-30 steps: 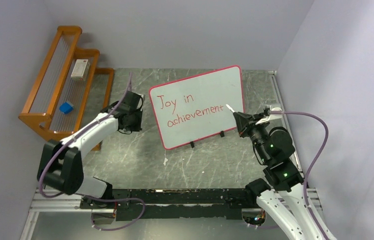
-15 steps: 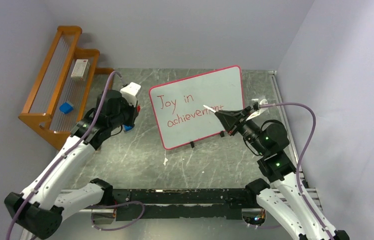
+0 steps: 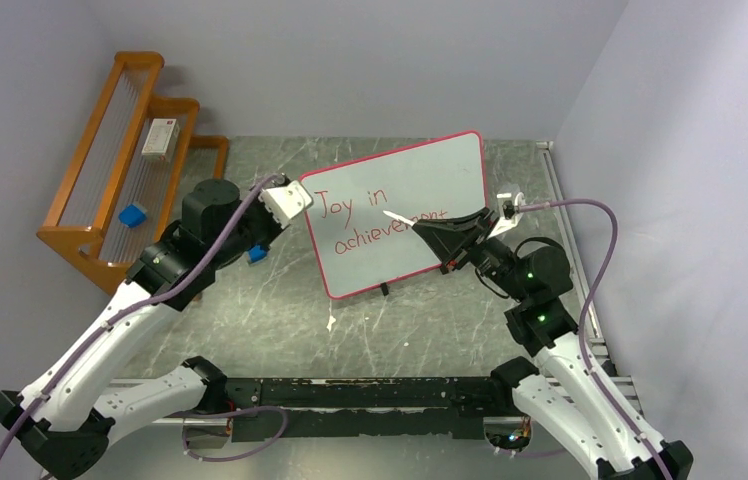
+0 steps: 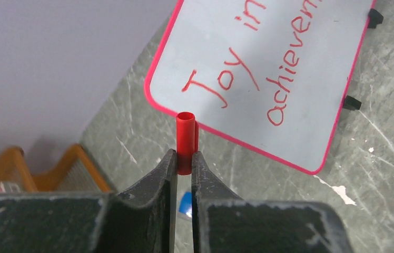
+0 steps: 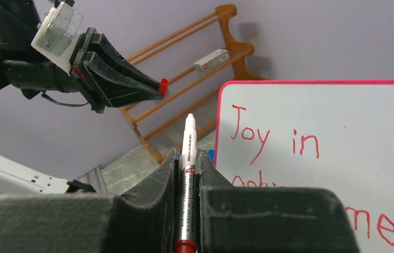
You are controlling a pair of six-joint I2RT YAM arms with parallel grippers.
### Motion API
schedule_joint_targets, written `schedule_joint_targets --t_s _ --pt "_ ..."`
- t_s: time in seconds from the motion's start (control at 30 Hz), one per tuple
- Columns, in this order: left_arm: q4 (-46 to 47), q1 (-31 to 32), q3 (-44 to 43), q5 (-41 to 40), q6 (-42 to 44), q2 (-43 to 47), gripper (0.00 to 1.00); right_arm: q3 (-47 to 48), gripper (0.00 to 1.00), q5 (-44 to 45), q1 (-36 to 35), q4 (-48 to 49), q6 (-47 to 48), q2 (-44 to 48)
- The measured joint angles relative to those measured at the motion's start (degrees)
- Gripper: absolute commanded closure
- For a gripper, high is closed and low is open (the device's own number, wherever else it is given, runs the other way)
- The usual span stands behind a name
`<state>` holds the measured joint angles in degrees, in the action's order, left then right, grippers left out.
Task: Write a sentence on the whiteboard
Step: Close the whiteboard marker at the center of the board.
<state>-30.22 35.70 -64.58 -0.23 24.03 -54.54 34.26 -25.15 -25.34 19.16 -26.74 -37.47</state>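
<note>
The left jaws are clamped on a red cap (image 4: 187, 141), its open end facing outward. The right jaws are clamped on a marker (image 5: 188, 153), bare tip forward. With "Joy in achievement" on the board, the writing looks finished and capping seems to be in hand. The next move calls for lining the tip up with the cap's mouth and pushing straight in. There is one cap, one marker, one whiteboard (image 3: 430, 175) standing mid-counter toward the far edge, and one wooden rack (image 3: 137, 62) at the far left corner.
</note>
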Motion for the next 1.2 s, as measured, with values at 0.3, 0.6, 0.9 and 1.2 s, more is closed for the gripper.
schedule_joint_targets --t_s 0.3,0.6,0.9,1.2 --pt "1.99 6.27 -0.63 3.15 15.61 -0.72 0.95 -0.11 1.0 -3.63 0.0 6.16 -1.75 -2.4" --pt "2.67 11.8 -1.9 3.21 27.67 -1.81 0.95 -0.11 1.0 -7.52 0.0 11.39 -4.31 -5.99" --pt "0.09 17.51 -6.25 0.68 32.59 -4.61 0.95 -0.11 1.0 -10.43 -0.02 15.34 -7.13 -8.72" --pt "-1.75 21.22 -7.37 -4.24 34.47 -7.58 0.95 -0.11 1.0 -11.96 -0.02 16.76 -7.78 -8.92"
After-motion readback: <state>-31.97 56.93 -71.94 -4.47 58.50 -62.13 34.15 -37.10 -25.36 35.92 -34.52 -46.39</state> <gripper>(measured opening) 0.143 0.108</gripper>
